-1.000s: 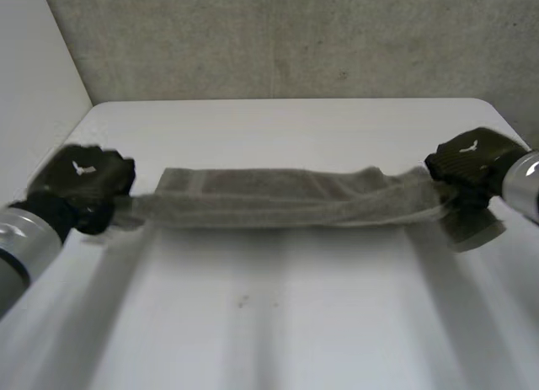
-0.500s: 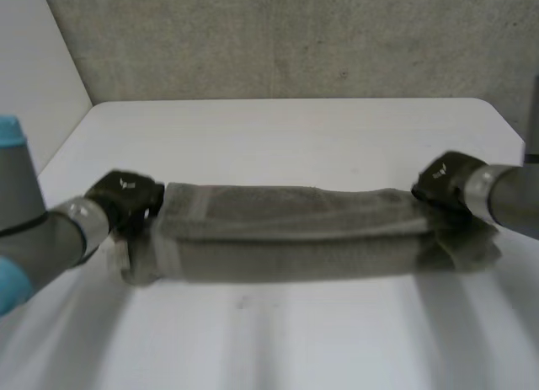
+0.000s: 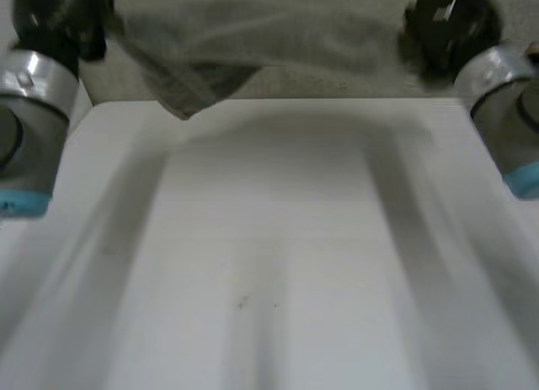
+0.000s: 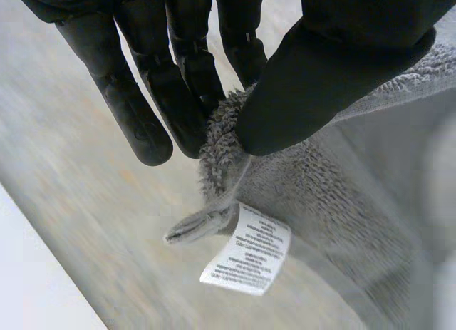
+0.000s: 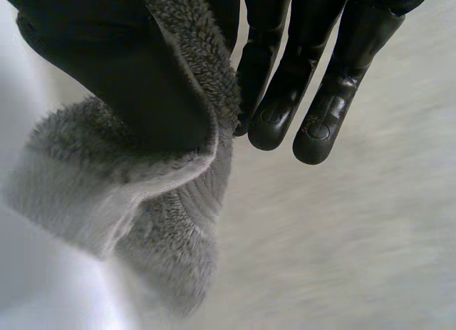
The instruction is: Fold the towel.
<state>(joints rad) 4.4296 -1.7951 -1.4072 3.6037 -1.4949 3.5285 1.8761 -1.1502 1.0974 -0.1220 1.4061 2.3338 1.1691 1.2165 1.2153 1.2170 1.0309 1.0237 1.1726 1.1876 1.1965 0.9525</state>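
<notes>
A grey towel (image 3: 253, 36) hangs stretched between my two hands, high above the white table (image 3: 269, 264), with one lower corner drooping near the left side. My left hand (image 3: 50, 19) pinches the towel's left end between thumb and fingers; in the left wrist view the thumb (image 4: 335, 73) presses the fluffy towel (image 4: 313, 194) corner against the fingers, and a white care label (image 4: 247, 249) dangles below. My right hand (image 3: 446, 24) holds the right end; in the right wrist view its thumb (image 5: 121, 66) clamps the towel (image 5: 142, 209) edge against the fingers (image 5: 313, 80).
A grey wall (image 3: 337, 82) rises behind the table's far edge, and a pale wall (image 3: 80, 104) stands at the far left. Both grey forearms with light-blue caps frame the table's sides.
Both hands have lifted the towel off the table, from lying stretched across the middle to hanging high in the air in front of the wall.
</notes>
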